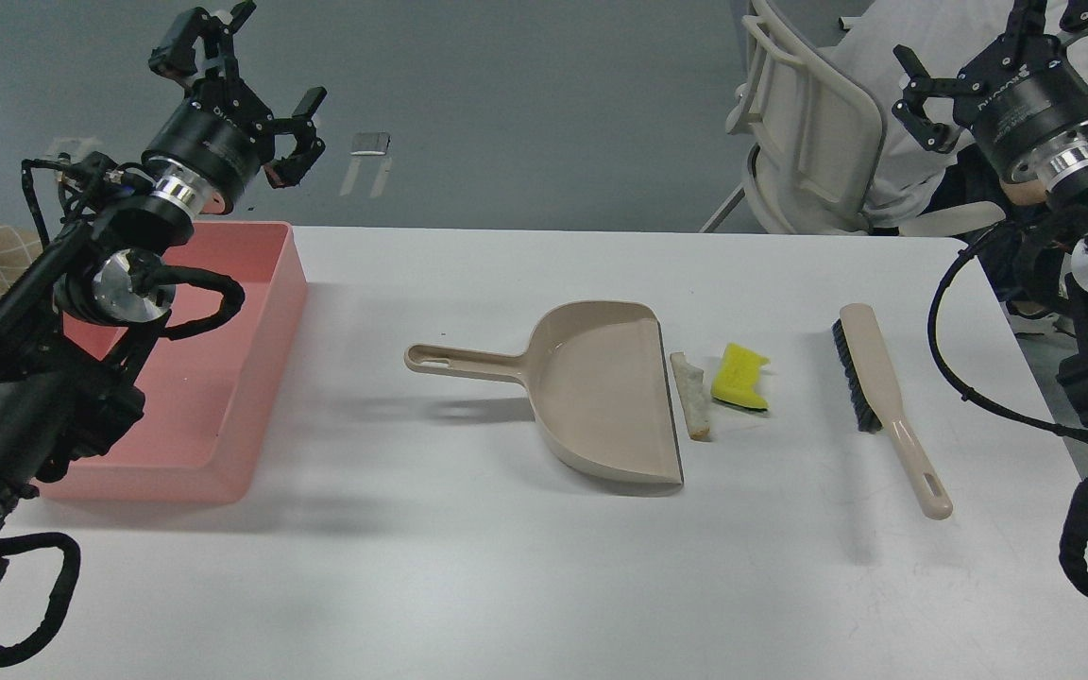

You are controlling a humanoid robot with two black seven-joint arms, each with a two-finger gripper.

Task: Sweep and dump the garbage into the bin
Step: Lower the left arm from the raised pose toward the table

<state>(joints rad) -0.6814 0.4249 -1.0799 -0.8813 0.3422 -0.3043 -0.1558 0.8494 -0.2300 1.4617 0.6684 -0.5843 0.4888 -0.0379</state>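
The garbage lies mid-table: a yellow sponge chunk with a dark green underside, and an off-white stick piece to its left. The stick lies just off the open lip of a beige dustpan, whose handle points left. A beige brush with black bristles lies to the right. The pink bin stands at the table's left. My left gripper is open and empty, high above the bin's far end. My right gripper is open and empty, high at the far right.
The white table ends close to the brush on the right. A person in a white shirt sits in a white chair behind the table's far right, close to my right gripper. Black cables hang from both arms.
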